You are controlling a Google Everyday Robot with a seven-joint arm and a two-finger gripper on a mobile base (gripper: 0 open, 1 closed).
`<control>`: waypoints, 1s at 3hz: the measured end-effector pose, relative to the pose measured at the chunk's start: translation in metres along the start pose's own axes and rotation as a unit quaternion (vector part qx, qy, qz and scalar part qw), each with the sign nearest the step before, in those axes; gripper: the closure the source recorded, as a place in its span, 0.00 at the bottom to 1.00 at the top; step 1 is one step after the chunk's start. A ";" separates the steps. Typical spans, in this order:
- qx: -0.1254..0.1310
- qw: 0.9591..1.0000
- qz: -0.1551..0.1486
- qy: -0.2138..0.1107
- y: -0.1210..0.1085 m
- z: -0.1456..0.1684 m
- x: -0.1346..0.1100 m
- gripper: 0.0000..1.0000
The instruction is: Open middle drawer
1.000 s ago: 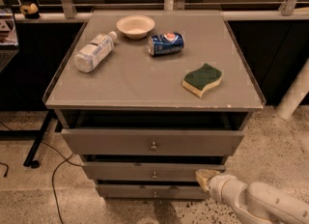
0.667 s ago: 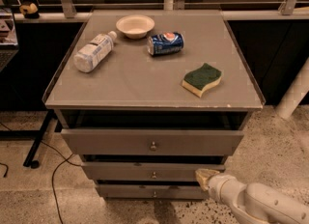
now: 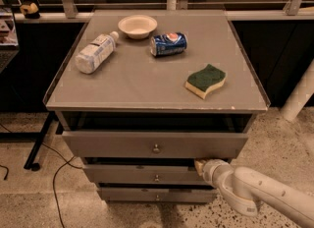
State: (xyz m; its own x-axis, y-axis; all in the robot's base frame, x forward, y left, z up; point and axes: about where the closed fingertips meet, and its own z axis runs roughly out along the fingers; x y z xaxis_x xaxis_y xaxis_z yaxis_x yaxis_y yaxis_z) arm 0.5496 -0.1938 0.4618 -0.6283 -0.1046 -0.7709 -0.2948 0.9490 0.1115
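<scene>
The grey cabinet has three drawers stacked under its top. The middle drawer [image 3: 147, 175] is a wide shallow grey front with a small round metal knob [image 3: 156, 178] at its centre. It sits between the taller top drawer [image 3: 122, 145] and the narrow bottom drawer [image 3: 132, 194]. My gripper [image 3: 199, 165] comes in from the lower right on a white arm [image 3: 255, 192]. Its tip is at the right end of the middle drawer's upper edge, just under the top drawer, well right of the knob.
On the cabinet top lie a plastic bottle [image 3: 94, 53], a white bowl [image 3: 137, 26], a blue soda can [image 3: 168, 44] and a green-and-yellow sponge [image 3: 206, 81]. A black cable [image 3: 55, 173] runs over the speckled floor at left. A white post [image 3: 299, 97] stands at right.
My gripper has moved in toward the cabinet and slightly left, from beside the middle drawer's front to its upper right edge. The drawers and the things on top have not moved.
</scene>
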 end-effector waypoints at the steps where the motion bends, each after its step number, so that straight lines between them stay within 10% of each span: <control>1: -0.001 1.000 -0.001 0.000 0.001 0.001 -0.001 1.00; 3: 0.046 0.996 0.063 -0.032 -0.020 0.017 0.013 1.00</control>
State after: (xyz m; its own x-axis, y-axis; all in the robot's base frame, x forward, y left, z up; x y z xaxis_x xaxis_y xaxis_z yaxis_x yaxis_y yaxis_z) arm 0.5599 -0.2092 0.4385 -0.6086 0.0337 -0.7928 -0.1476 0.9769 0.1548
